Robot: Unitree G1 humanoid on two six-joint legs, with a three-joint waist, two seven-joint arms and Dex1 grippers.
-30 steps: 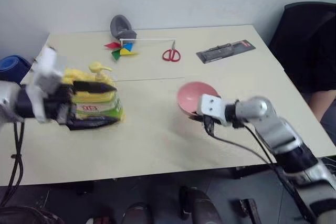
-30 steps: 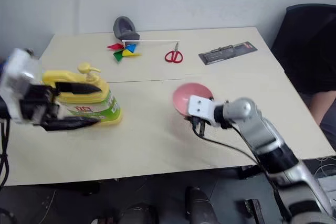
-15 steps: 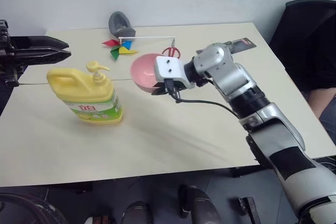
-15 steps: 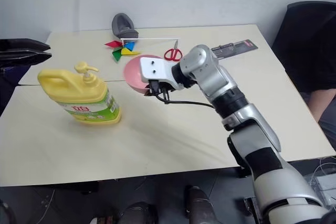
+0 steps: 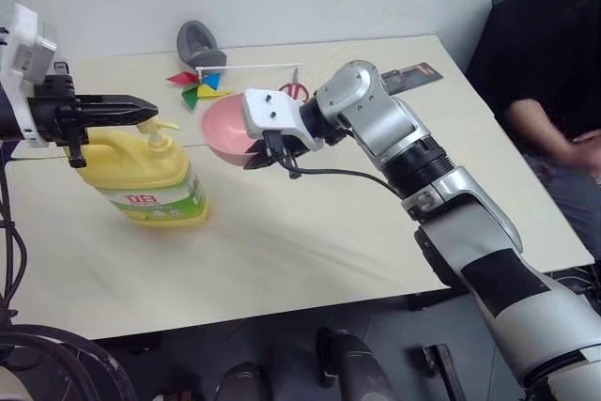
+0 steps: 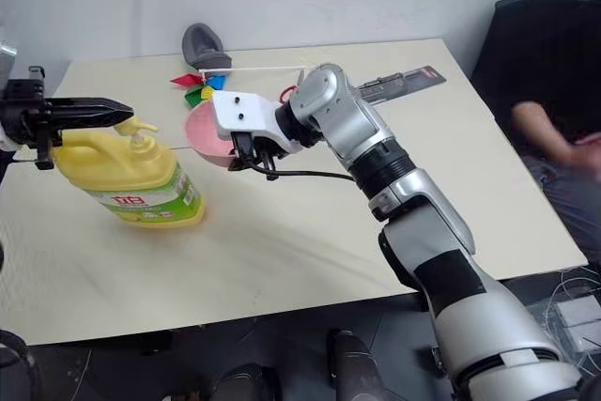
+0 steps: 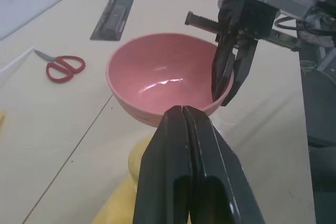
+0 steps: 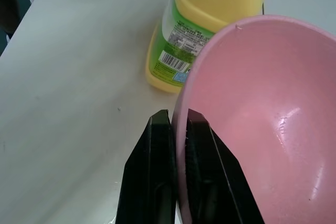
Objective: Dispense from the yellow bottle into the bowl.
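The right gripper (image 8: 177, 129) is clamping the rim of the pink bowl (image 5: 222, 129), 1 finger inside the wall and 1 outside, and is holding the bowl up off the table (image 5: 310, 232), tilted. In the head views the bowl is hanging just at 3 o'clock from the pump of the yellow bottle (image 5: 150, 180), apart from it.

The bottle is standing upright on the table toward the left edge, its green-white label facing the camera, its loop handle on the 9 o'clock side.

The left gripper (image 5: 150, 106) is reaching in level from 9 o'clock, its 2 black fingers (image 7: 184, 166) pressed together with nothing between them. Its tips are sitting just over the pump head; whether they are touching it I cannot tell. In the left wrist view those closed fingers are pointing straight at the bowl, with yellow plastic showing beneath them.

Farther back on the table, at about 2 o'clock from the bowl, red scissors (image 7: 64, 67) are lying flat, with a coloured pinwheel (image 5: 195, 87) and a grey object (image 5: 194, 44) beyond the bottle. A dark flat package (image 7: 112, 16) is lying toward 1 o'clock. A person (image 5: 554, 152) is sitting at the table's right side.
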